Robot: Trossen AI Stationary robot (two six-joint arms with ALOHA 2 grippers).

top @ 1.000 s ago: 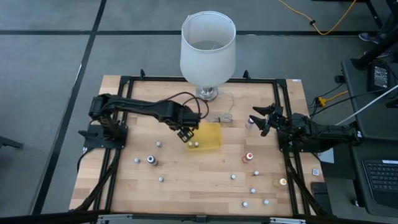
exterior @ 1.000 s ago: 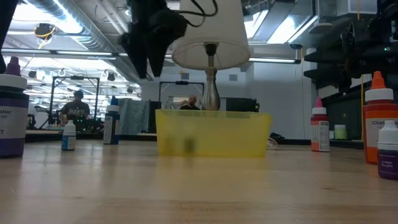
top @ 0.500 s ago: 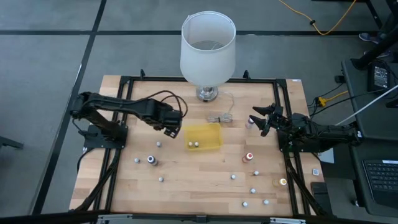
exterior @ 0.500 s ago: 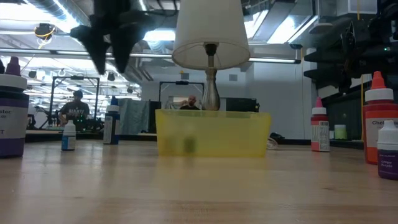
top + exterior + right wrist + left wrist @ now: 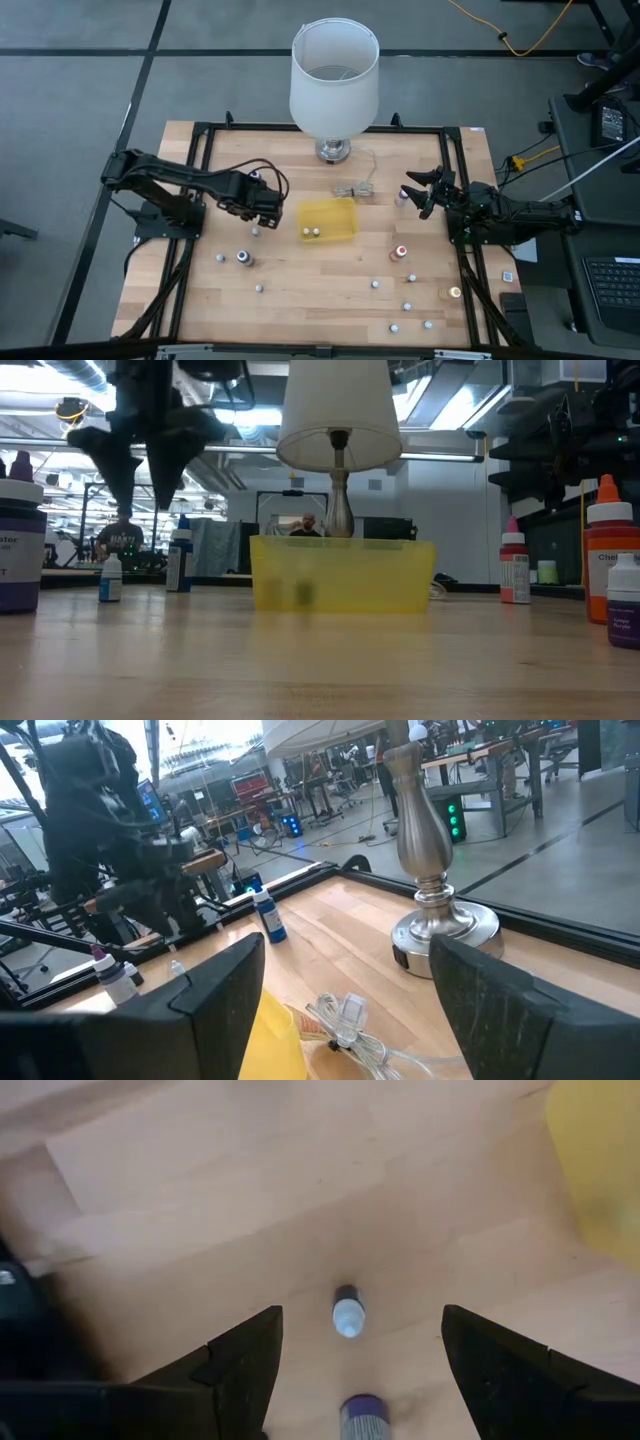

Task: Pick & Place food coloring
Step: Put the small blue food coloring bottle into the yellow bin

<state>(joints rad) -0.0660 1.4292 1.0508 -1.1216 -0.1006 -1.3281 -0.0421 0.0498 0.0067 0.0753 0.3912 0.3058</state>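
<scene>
The table [image 5: 300, 300] was a pale wooden top inside a black frame, and at its far edge stood the lamp [image 5: 335, 75], its metal base showing below its white shade. The left arm [image 5: 170, 180] reached in from the left side, and its gripper [image 5: 262, 200] hung above the wood just left of the yellow tray [image 5: 345, 228]. In the low view that gripper [image 5: 140, 470] hung above the tabletop, fingers pointing down. Its wrist view showed both fingers [image 5: 245, 1360] spread wide with nothing between them, and a small bottle [image 5: 348, 1310] standing on the wood in the gap below, a second purple-topped one [image 5: 365, 1410] nearer the camera. From above, that small bottle [image 5: 255, 231] stood just beside the gripper, toward the near edge. The right arm [image 5: 520, 215] lay along the right side, its gripper [image 5: 418, 190] near a bottle [image 5: 402, 199] by the right rail; its fingers [image 5: 215, 985] stood wide apart and empty. The tray sat near the middle of the table, with two little bottles [image 5: 312, 232] inside it at its left end. A clear cord with a switch [image 5: 355, 188] lay between the tray and the lamp. The rest of the food coloring was scattered on the wood: a dark-topped bottle [image 5: 243, 258] and two pale ones at near left, a red-topped one [image 5: 400, 252] to the right of the tray, an orange-topped one [image 5: 455, 293] near the right rail, and several white-topped ones toward the near right corner.
</scene>
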